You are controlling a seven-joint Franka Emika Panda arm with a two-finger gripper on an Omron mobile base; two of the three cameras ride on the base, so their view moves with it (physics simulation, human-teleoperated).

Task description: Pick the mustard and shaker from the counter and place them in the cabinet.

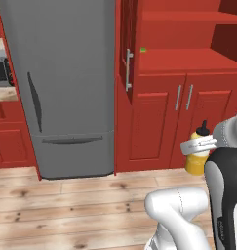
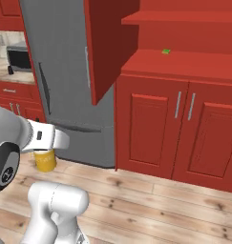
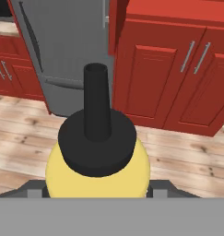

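My gripper [image 1: 198,145] is shut on the mustard [image 1: 196,158], a yellow squeeze bottle with a dark pointed cap, and holds it upright in the air above the wooden floor. From the right base the bottle's yellow lower part [image 2: 45,160] hangs below the white hand [image 2: 49,138]. In the hand view the mustard [image 3: 97,173] stands right in front, with grey fingertips [image 3: 34,190] on both sides. The red cabinet [image 1: 188,61] [image 2: 184,64] stands ahead with its upper door swung open and a flat shelf showing. A strip of the counter [image 2: 6,75] lies far left. I cannot make out the shaker.
A tiny green block [image 1: 143,49] [image 2: 166,51] sits on the cabinet shelf. The open cabinet door [image 2: 108,43] juts out toward me. A grey fridge [image 1: 61,88] [image 2: 65,81] stands left of the cabinet, and a microwave [image 2: 19,57] sits on the counter. Red double doors [image 3: 178,69] close the cabinet's lower part.
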